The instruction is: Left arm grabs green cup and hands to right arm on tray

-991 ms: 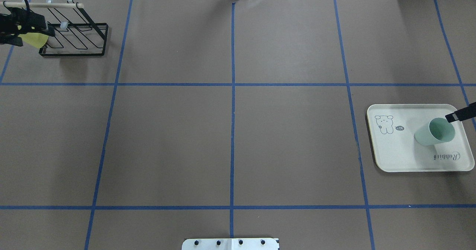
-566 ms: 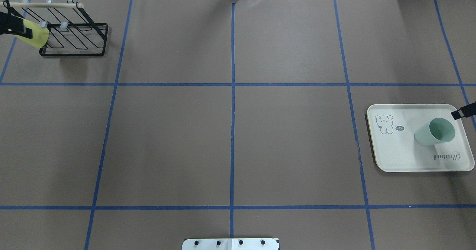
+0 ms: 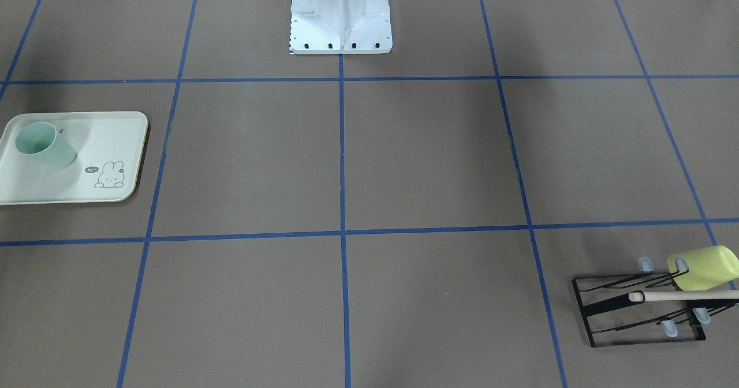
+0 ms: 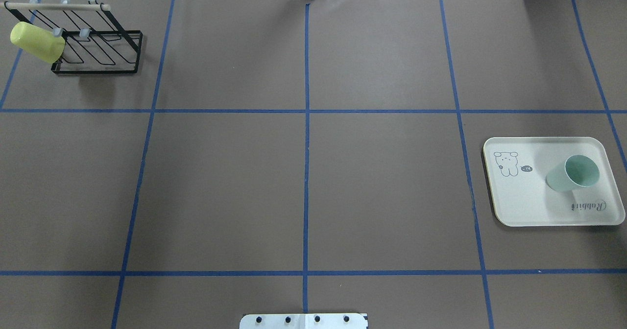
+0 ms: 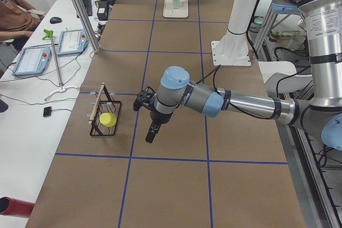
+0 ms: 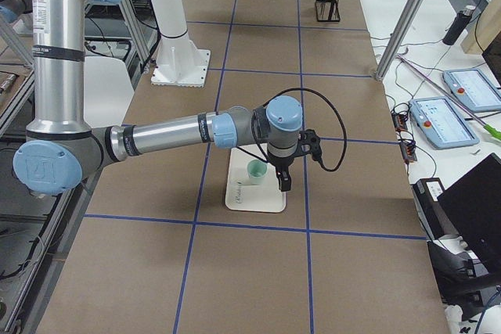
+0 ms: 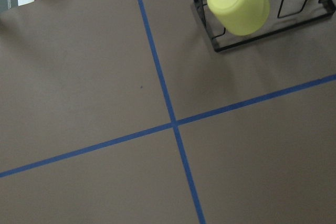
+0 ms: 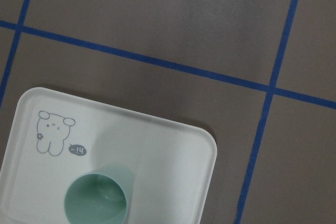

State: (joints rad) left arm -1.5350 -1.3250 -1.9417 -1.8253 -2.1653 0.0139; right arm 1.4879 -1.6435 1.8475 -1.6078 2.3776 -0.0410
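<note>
The green cup [image 4: 573, 174] stands on the cream tray [image 4: 519, 206] at the table's right side, with its mouth open upward. It also shows in the front view [image 3: 43, 144] and the right wrist view [image 8: 97, 198]. My right gripper [image 6: 282, 180] shows only in the exterior right view, hanging just beside the cup [image 6: 257, 172] over the tray's edge; I cannot tell if it is open. My left gripper [image 5: 151, 134] shows only in the exterior left view, pointing down over bare table beside the rack; I cannot tell its state.
A black wire rack [image 4: 98, 50] stands at the far left corner with a yellow-green cup [image 4: 36, 41] tipped on its prongs, also in the left wrist view [image 7: 239, 3]. The white robot base [image 3: 340, 12] sits at the table's middle edge.
In the overhead view the left gripper has drawn back from the yellow-green cup and left the frame. The right gripper's tip has moved away from the green cup's rim and out of frame.
</note>
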